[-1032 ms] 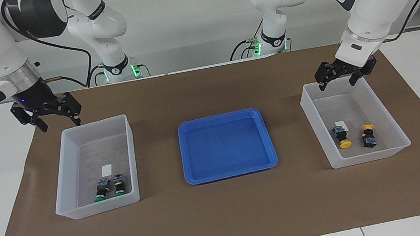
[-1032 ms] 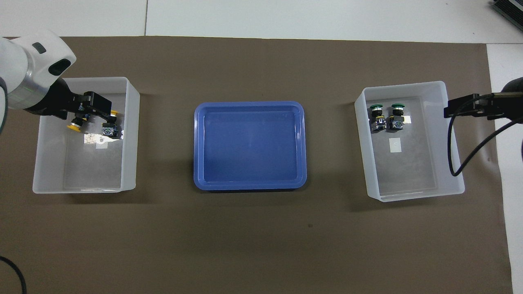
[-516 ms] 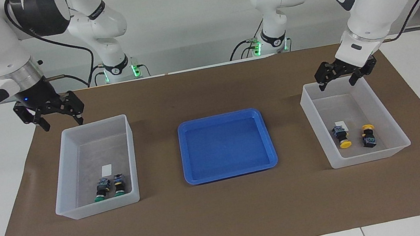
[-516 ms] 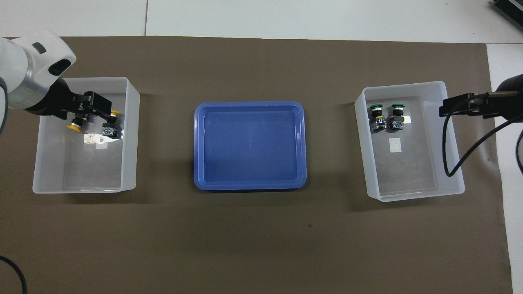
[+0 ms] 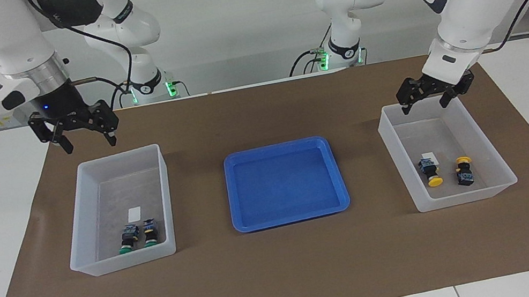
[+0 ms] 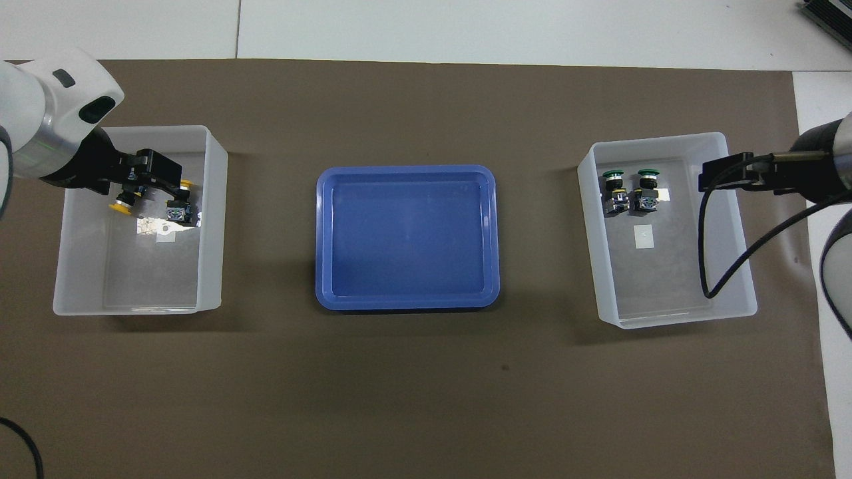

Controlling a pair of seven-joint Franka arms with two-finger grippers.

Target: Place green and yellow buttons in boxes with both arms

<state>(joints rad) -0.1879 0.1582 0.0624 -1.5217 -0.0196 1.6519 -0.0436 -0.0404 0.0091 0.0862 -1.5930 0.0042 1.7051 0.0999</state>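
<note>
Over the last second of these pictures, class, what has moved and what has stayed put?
The right gripper, open and empty, rose and drifted toward the table's middle, above the nearer end of the box with the green buttons. The left gripper kept hanging open over the box with the yellow buttons. Buttons, both boxes and the blue tray stayed put.

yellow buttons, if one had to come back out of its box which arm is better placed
Left. The left tool hangs open over the box holding both yellow buttons, at the left arm's end. The right tool is open by the other box, with the green buttons, at the right arm's end.
</note>
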